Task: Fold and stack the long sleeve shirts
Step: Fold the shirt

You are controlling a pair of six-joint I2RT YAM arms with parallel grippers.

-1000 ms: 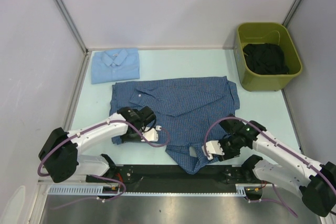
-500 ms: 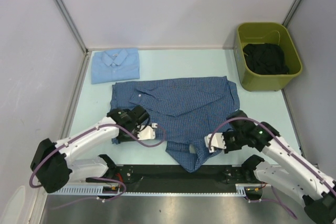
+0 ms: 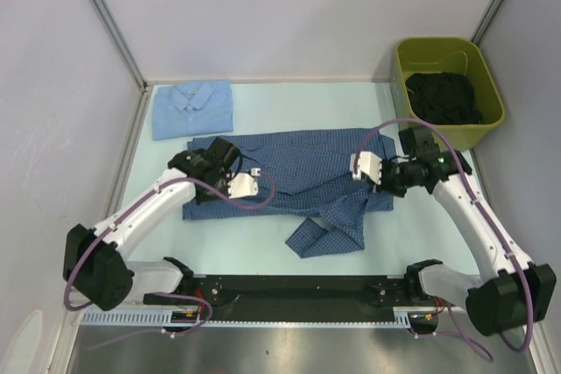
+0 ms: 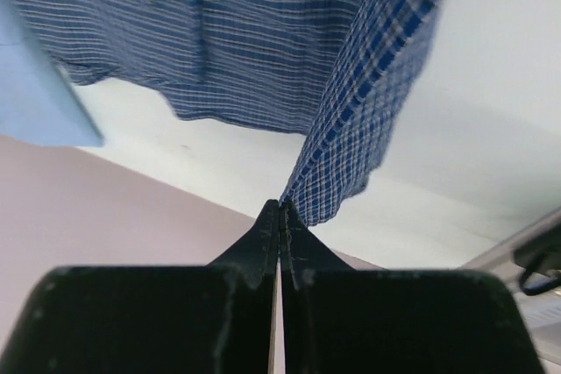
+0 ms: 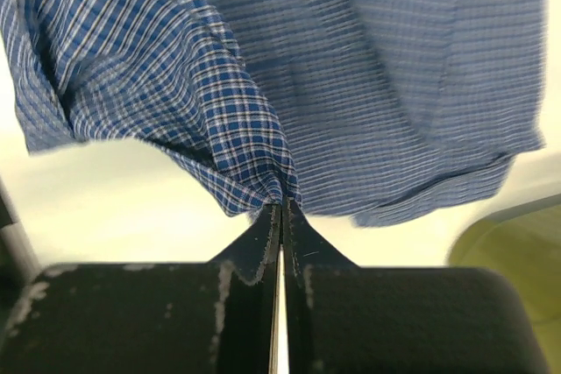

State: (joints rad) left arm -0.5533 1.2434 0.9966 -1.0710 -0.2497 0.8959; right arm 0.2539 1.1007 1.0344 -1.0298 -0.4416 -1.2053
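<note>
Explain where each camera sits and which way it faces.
Top external: above and behind the arms, looking down at the table; both arms and bases show.
Left wrist: on the left arm, looking along its shut jaws at the pinched checked shirt.
Right wrist: on the right arm, looking along its shut jaws at another pinched edge.
Shared: all three see the checked shirt; top and right wrist see the green bin.

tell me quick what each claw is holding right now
Left claw: closed, pinching an edge of the blue checked shirt.
Right claw: closed, pinching a fold of the same shirt.
</note>
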